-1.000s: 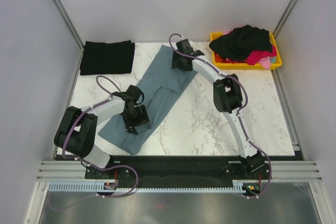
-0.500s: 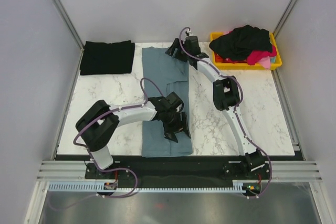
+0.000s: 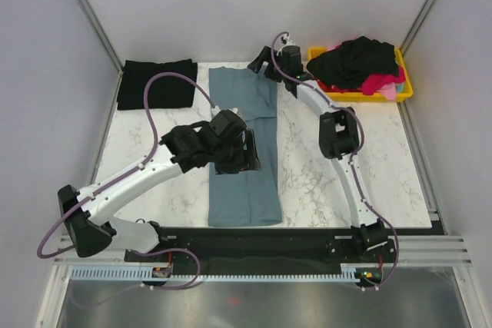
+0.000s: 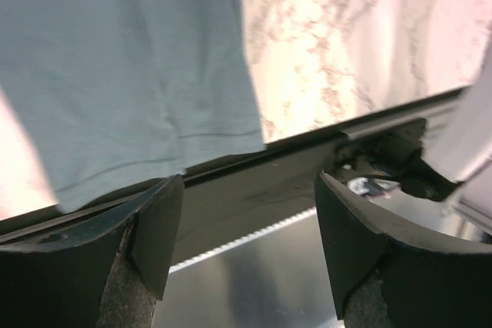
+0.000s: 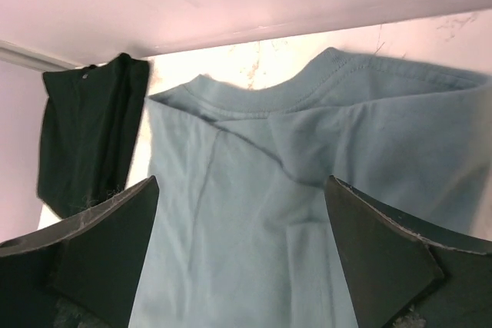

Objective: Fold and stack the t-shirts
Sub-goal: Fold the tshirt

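Observation:
A slate blue-grey t-shirt lies flat as a long narrow strip from the table's far edge to its near edge. My left gripper hovers over its middle, open and empty; the left wrist view shows the shirt's hem by the front edge. My right gripper is open and empty just above the collar end. A folded black t-shirt lies at the far left and also shows in the right wrist view. Black and pink-red shirts are heaped in the bin.
A yellow plastic bin stands at the far right corner. The marble table is walled in by grey panels on three sides. A black base strip and metal rail run along the near edge.
The blue-grey shirt went from lying diagonally to lying straight. Both grippers let go of it. The left arm lifted and drew back toward the middle; the right gripper drew off toward the far edge.

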Controlling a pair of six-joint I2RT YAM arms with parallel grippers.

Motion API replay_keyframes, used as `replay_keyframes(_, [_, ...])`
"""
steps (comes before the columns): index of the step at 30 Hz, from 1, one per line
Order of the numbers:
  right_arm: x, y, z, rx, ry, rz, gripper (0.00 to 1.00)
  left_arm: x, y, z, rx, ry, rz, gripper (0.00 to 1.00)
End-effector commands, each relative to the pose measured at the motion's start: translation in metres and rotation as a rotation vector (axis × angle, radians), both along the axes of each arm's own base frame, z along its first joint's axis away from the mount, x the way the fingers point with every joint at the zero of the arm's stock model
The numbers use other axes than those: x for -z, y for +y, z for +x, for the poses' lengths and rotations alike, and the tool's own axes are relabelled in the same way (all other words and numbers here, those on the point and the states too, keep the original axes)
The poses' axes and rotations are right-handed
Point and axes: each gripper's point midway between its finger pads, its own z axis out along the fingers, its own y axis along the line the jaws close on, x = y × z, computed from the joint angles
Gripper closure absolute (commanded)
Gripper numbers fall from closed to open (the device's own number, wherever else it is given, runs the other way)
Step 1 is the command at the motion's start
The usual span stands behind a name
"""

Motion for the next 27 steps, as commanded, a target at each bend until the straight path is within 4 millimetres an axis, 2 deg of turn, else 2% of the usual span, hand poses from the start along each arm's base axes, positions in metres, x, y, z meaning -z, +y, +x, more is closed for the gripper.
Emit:
replay_keyframes(1, [-0.192, -0.016, -0.019, -0.002, -0.292, 0.054, 0.02, 0.006, 0.062, 0.008, -0.050, -0.126, 0.245, 0.23])
replay_keyframes(2, [-0.203, -0.019, -0.029, -0.001, -0.288, 0.044, 0.02, 0.015, 0.073, 0.004, -0.059, -0.125, 0.277, 0.23])
replay_keyframes(3, [-0.219, -0.028, -0.054, 0.002, -0.261, 0.027, 0.02, 0.008, 0.083, 0.002, -0.077, -0.164, 0.253, 0.21])
replay_keyframes(4, [-0.223, -0.038, -0.066, 0.035, -0.247, 0.012, 0.02, 0.011, 0.092, 0.003, -0.100, -0.187, 0.268, 0.21])
replay_keyframes(5, [-0.218, -0.048, -0.082, 0.059, -0.201, -0.009, 0.03, 0.029, 0.104, -0.002, -0.106, -0.173, 0.301, 0.20])
replay_keyframes(6, [-0.210, -0.063, -0.122, 0.069, -0.150, -0.044, 0.03, 0.028, 0.111, -0.005, -0.117, -0.188, 0.283, 0.19])
replay_keyframes(7, [-0.203, -0.071, -0.144, 0.077, -0.128, -0.069, 0.04, 0.035, 0.118, -0.009, -0.126, -0.175, 0.296, 0.19])
replay_keyframes(8, [-0.193, -0.083, -0.164, 0.115, -0.103, -0.110, 0.04, 0.049, 0.128, -0.015, -0.135, -0.149, 0.323, 0.19])
replay_keyframes(9, [-0.171, -0.091, -0.216, 0.110, -0.037, -0.166, 0.05, 0.054, 0.131, -0.020, -0.162, -0.130, 0.311, 0.19])
replay_keyframes(10, [-0.160, -0.095, -0.240, 0.113, -0.014, -0.199, 0.04, 0.055, 0.136, -0.025, -0.179, -0.127, 0.287, 0.19])
replay_keyframes(11, [-0.149, -0.098, -0.264, 0.119, 0.006, -0.233, 0.05, 0.069, 0.144, -0.032, -0.192, -0.102, 0.302, 0.19])
replay_keyframes(12, [-0.124, -0.095, -0.316, 0.073, 0.063, -0.284, 0.05, 0.074, 0.146, -0.036, -0.221, -0.083, 0.281, 0.19])
replay_keyframes(14, [-0.098, -0.096, -0.364, 0.080, 0.144, -0.278, 0.08, 0.088, 0.151, -0.042, -0.242, -0.070, 0.252, 0.20])
replay_keyframes(15, [-0.071, -0.101, -0.407, 0.042, 0.203, -0.286, 0.11, 0.094, 0.150, -0.046, -0.249, -0.049, 0.235, 0.21])
replay_keyframes(17, [-0.046, -0.105, -0.445, 0.044, 0.295, -0.215, 0.18, 0.113, 0.154, -0.053, -0.258, -0.007, 0.256, 0.22])
replay_keyframes(18, [-0.024, -0.110, -0.477, 0.005, 0.334, -0.195, 0.20, 0.119, 0.154, -0.057, -0.268, 0.020, 0.256, 0.23])
replay_keyframes(19, [-0.016, -0.112, -0.490, -0.005, 0.355, -0.178, 0.25, 0.127, 0.155, -0.061, -0.266, 0.040, 0.263, 0.24])
replay_keyframes(20, [0.004, -0.117, -0.506, 0.002, 0.409, -0.162, 0.27, 0.133, 0.157, -0.064, -0.276, 0.058, 0.273, 0.25])
replay_keyframes(21, [0.003, -0.116, -0.520, -0.031, 0.407, -0.140, 0.30, 0.138, 0.158, -0.064, -0.319, 0.073, 0.269, 0.25])
replay_keyframes(22, [0.008, -0.117, -0.528, -0.040, 0.427, -0.143, 0.33, 0.150, 0.163, -0.068, -0.332, 0.090, 0.289, 0.26])
replay_keyframes(24, [0.025, -0.116, -0.547, -0.078, 0.471, -0.168, 0.33, 0.156, 0.155, -0.066, -0.327, 0.094, 0.252, 0.27])
replay_keyframes(25, [0.031, -0.116, -0.551, -0.079, 0.480, -0.184, 0.33, 0.165, 0.158, -0.069, -0.329, 0.106, 0.267, 0.27])
replay_keyframes(27, [0.043, -0.109, -0.561, -0.119, 0.501, -0.220, 0.34, 0.169, 0.152, -0.067, -0.325, 0.105, 0.249, 0.29])
